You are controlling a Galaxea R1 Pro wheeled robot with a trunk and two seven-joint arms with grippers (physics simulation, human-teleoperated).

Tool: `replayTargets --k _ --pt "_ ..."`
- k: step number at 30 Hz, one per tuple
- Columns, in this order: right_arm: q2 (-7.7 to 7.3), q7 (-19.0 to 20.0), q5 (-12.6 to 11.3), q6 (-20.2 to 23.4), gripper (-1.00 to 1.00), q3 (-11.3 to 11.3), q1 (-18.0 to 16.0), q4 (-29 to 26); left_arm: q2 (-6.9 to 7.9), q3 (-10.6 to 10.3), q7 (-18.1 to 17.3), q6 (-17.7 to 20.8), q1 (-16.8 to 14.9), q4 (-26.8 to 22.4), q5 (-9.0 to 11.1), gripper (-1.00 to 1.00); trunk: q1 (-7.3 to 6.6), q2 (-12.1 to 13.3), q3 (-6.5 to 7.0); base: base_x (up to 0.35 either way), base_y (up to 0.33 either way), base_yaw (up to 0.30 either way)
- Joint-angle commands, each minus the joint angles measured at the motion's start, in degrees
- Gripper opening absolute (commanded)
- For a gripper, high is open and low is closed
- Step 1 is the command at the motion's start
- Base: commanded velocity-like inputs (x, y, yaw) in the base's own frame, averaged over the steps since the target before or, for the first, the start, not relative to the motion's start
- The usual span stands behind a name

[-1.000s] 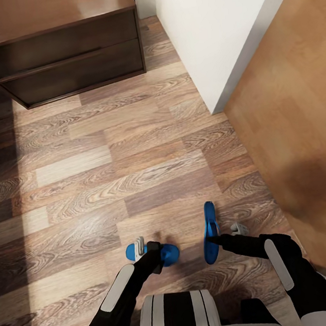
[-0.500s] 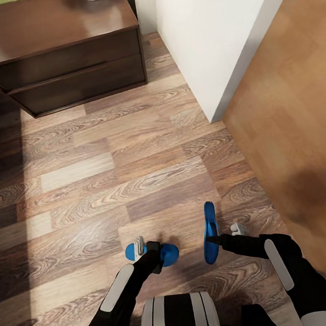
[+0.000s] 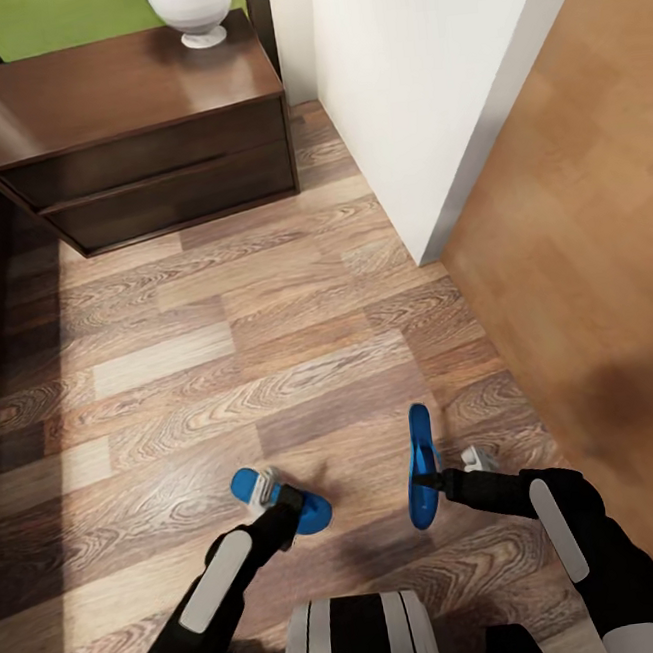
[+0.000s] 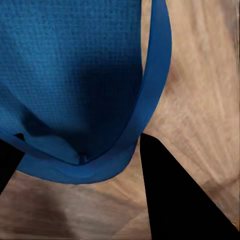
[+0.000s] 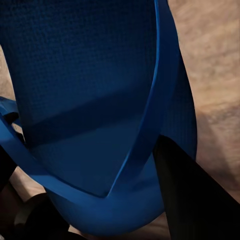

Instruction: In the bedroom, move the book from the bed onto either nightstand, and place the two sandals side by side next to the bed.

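Left end effector (image 3: 266, 491) is pinched on a blue sandal (image 3: 281, 500); your left wrist view shows the dark fingers (image 4: 175, 195) set either side of the sandal's strap (image 4: 150, 95) and sole edge. Right end effector (image 3: 450, 470) is likewise clamped on the other sandal (image 3: 421, 465), which hangs on edge, sole turned sideways, toe pointing back toward you. The right wrist view gives the same story: strap (image 5: 155, 115) and sole between the dark fingers (image 5: 195, 195).

Both sandals read as lifted off the plank floor (image 3: 219, 358), judging by the shadows under them, though how high you cannot tell. They sit well apart from each other and differently turned: the left one near flat, the right one upright on its side. That follows from where each grip took hold, by the strap and rim.

Outward from your hands: the nightstand stands well ahead, against the green wall, with a white vase (image 3: 191, 9) on its top. Right of the nightstand a white wall corner (image 3: 414, 106) juts toward you. A dark edge left of the nightstand may be the bed frame; too little shows to be sure. Neither the mattress nor the book is visible from here.

Judgement: you are carrying the pair toward the bedside. Expect to level the right sandal before setting it down beside the other.
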Motion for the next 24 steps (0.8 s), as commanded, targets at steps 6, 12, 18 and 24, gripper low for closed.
replayTargets --k 6,12,18,24 --pt "0.01 0.49 0.47 0.22 -1.00 -0.09 -0.01 -0.02 0.21 0.09 0.51 2.05 0.07 -0.02 -8.36 -1.00 -0.16 0.07 1.31 0.000 0.000 0.000" --pt "0.01 0.48 0.47 0.22 -1.00 -0.09 -0.01 -0.02 2.27 -0.01 0.52 5.90 0.09 -0.09 -9.44 -1.00 -0.31 0.15 2.63 0.000 0.000 0.000" --pt "0.01 0.48 0.47 0.22 -1.00 -0.09 -0.02 -0.02 4.54 -0.10 0.57 6.75 0.35 -0.29 -9.58 -1.00 -0.47 0.23 3.96 0.000 0.000 0.000" --pt "0.01 0.48 1.03 0.22 -1.00 -0.09 -0.01 0.00 6.90 -0.09 0.51 14.05 0.51 -2.26 -9.61 -1.00 -0.62 0.31 5.29 0.000 0.000 0.000"
